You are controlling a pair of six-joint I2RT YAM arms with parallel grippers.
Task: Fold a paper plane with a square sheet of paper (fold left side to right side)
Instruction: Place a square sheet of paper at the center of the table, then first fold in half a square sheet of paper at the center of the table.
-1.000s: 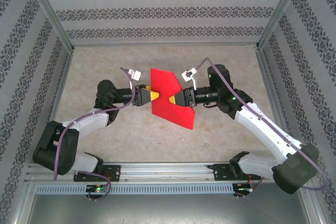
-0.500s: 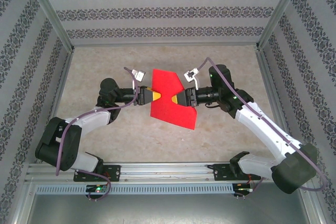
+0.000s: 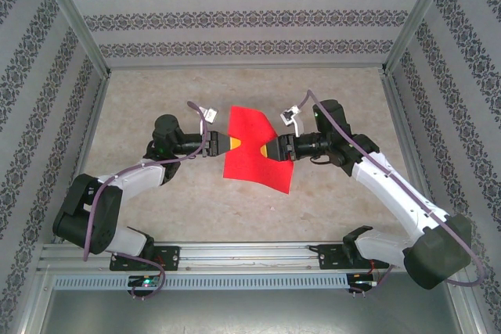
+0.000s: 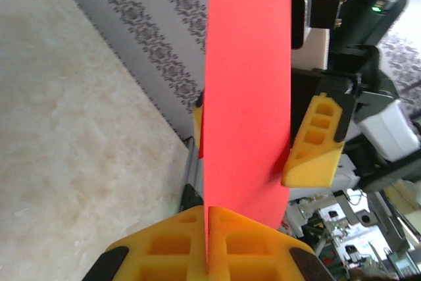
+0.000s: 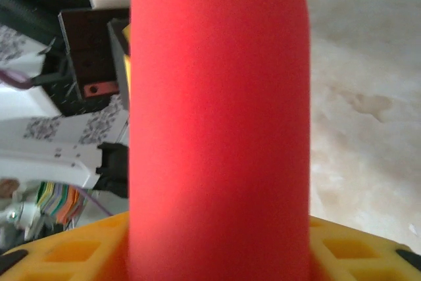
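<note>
While the left hand [image 3: 221, 144] was clenched tight on one edge of the square sheet of paper [image 3: 249, 137], the red sheet stretched away from it, bowed, above the worktop [image 3: 188, 193]. On the sheet's far edge the right hand [image 3: 269, 149] faced the left one. Its yellow fingers [image 4: 314, 141] were spread apart on either side of the paper, released rather than pinching.
</note>
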